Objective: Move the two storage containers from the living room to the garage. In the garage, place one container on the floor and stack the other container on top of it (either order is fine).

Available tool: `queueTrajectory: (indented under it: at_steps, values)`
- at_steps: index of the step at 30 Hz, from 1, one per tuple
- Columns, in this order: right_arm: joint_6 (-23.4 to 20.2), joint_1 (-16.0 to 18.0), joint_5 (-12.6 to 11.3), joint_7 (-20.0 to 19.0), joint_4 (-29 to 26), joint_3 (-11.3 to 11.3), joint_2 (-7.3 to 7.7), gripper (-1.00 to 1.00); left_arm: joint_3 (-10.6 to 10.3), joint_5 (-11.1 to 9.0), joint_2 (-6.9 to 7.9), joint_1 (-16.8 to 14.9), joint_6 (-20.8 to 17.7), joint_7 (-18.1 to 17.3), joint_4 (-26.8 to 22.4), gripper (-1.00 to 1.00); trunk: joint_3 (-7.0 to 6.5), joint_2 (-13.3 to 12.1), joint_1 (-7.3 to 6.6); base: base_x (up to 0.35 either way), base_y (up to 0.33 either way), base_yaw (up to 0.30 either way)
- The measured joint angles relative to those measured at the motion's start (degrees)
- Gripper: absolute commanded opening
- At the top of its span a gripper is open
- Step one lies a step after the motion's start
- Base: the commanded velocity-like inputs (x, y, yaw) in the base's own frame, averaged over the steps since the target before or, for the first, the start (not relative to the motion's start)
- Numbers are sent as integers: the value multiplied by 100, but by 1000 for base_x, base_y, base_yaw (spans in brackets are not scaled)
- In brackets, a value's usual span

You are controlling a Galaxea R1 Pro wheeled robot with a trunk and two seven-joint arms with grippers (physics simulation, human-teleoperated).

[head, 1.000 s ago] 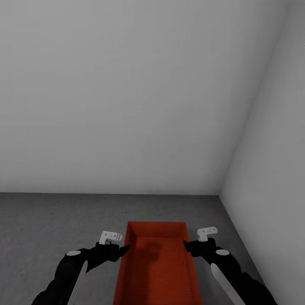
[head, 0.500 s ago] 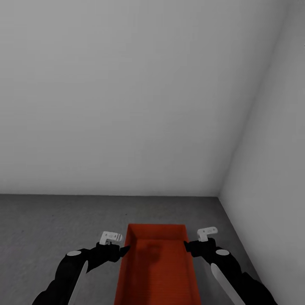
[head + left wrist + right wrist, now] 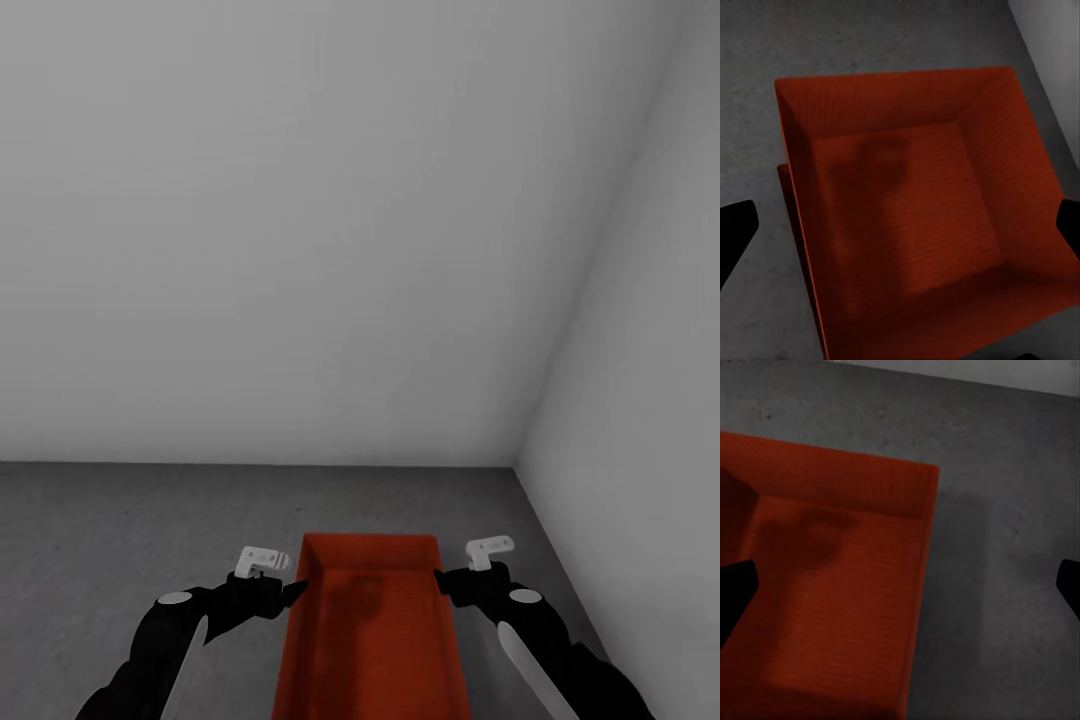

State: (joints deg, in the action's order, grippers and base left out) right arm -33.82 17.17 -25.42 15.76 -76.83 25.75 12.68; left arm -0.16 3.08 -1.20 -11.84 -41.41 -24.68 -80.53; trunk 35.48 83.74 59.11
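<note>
Flanking on the left: the left gripper (image 3: 292, 591), its tip at the container's long left wall; in its wrist view the fingers stand wide apart, pinching nothing
Centre: one storage container (image 3: 370, 630), lengthwise between both arms, over the floor (image 3: 120, 520) near the garage corner; whether it rests or hangs just above, I cannot tell
Look: orange-red, lidless, shallow; finely ribbed bottom, thin sloping walls; a second edge shows below its rim in the left wrist view, though I cannot tell what it is
Handling: probably light and fairly stiff; walls may flex, so press both long sides evenly or pinch a rim
Right: the right gripper (image 3: 440, 580), likewise spread, at the opposite wall
</note>
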Motion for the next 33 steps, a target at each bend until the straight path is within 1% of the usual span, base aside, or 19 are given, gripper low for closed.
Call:
queueTrajectory:
  at_steps: [33]
  values:
    - [8,0,3,2,47,0,0,100,16,0,0,-1,0,-9,0,100,-593,-1324,-725,0,0,0]
